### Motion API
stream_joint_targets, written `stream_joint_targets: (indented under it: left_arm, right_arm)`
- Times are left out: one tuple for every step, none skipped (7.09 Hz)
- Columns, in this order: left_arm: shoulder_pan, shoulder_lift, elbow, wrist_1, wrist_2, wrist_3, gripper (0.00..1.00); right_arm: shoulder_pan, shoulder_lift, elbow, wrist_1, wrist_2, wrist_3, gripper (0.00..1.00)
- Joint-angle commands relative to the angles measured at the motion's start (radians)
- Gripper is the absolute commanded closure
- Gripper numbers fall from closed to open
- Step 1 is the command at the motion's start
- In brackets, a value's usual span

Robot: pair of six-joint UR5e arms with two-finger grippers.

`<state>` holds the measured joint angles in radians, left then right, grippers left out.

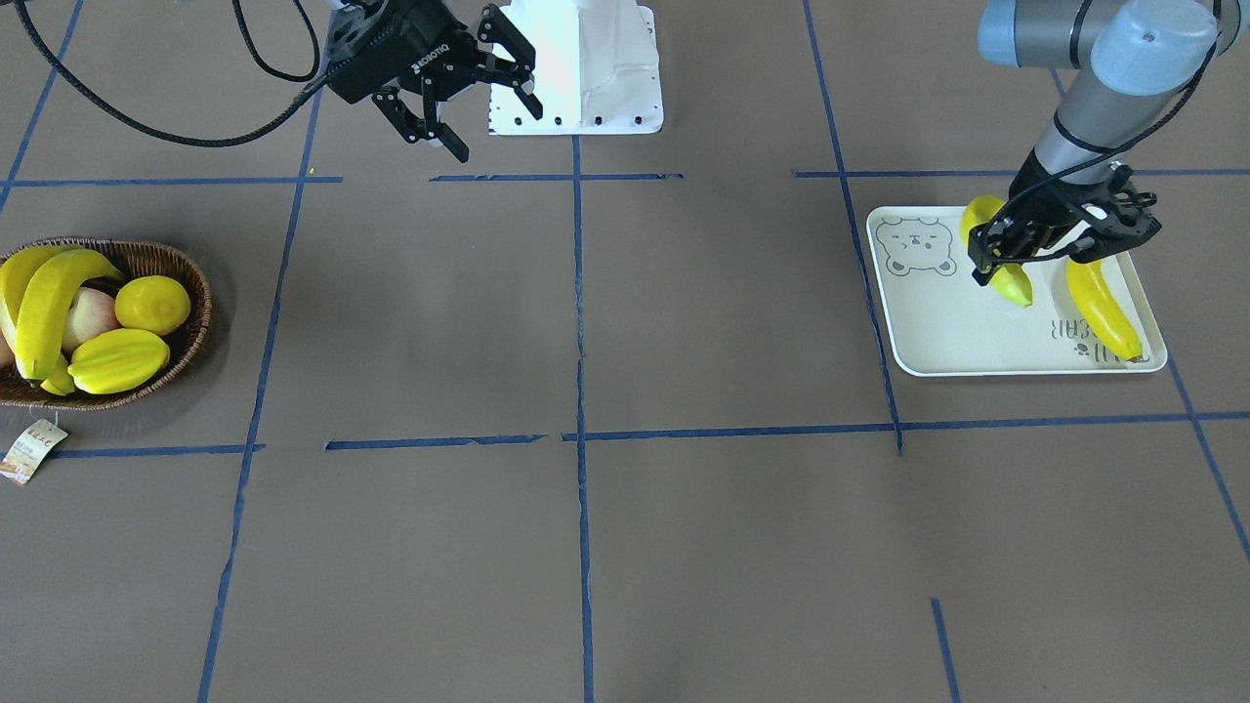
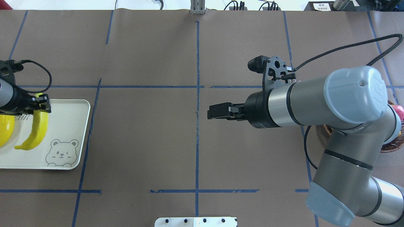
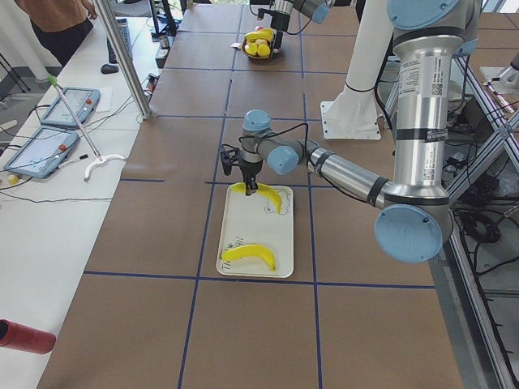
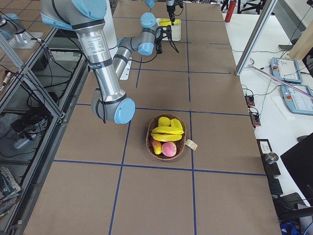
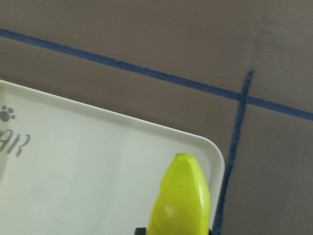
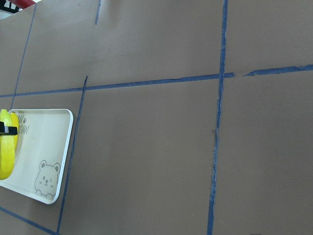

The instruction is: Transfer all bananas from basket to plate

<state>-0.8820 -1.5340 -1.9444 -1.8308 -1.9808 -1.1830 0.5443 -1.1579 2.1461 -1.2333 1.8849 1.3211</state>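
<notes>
On the left of the front view, the basket [image 1: 202, 308] is sitting well in from the table's edge. 2 bananas [image 1: 49, 303] are lying in it beside a lemon [image 1: 153, 305], a starfruit [image 1: 119, 359] and a pink fruit [image 1: 90, 317], and those 2 are waiting their turn. Moving along, my right pincer [image 1: 496, 132] is hanging in the air by my white base [image 1: 586, 68] with its fingers spread wide, holding nothing. Far over on the right, the plate [image 1: 937, 327] is lying flat, and 1 loose banana [image 1: 1104, 308] is resting on it by the grey letters. My left pincer [image 1: 1004, 252] is squeezing the held banana [image 1: 1013, 283] right over the plate, between the bear face [image 1: 913, 246] and the loose banana. I cannot tell if its low end is touching the plate yet. I think I am doing the putting-down step now. To do it well, I should be going down slowly until the held banana is lying on the plate, not dropping it, because a smooth, curved banana could roll or bounce. My wrist camera is showing its tip close to the plate's corner, so I should be keeping it inside the rim. I should also be keeping it apart from the loose banana, so nothing is getting bumped. Then I should be opening my fingers gently and lifting straight up, so they are not dragging the banana along.
</notes>
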Motion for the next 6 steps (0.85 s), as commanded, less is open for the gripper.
stream_joint_targets:
  left_arm:
    - [0.002, 0.003, 0.070, -0.001, 0.057, 0.002, 1.00]
    - [0.003, 0.000, 0.096, -0.002, 0.083, 0.002, 1.00]
    - [0.003, -0.001, 0.123, -0.004, 0.095, 0.002, 1.00]
    - [0.002, 0.000, 0.131, -0.002, 0.097, 0.002, 1.00]
    - [-0.005, 0.012, 0.136, -0.001, 0.099, -0.001, 1.00]
    - [-0.003, 0.017, 0.146, -0.001, 0.112, -0.001, 1.00]
  right_arm:
    - [0.008, -0.003, 0.000, 0.000, 0.002, 0.000, 0.00]
    - [0.008, -0.002, 0.000, 0.000, 0.002, 0.000, 0.00]
    - [0.008, -0.002, 0.000, 0.000, 0.002, 0.000, 0.00]
    - [0.008, -0.002, 0.000, 0.000, 0.002, 0.000, 0.00]
    - [0.008, -0.002, 0.000, 0.000, 0.002, 0.000, 0.00]
    - [0.008, -0.002, 0.000, -0.002, 0.002, 0.000, 0.00]
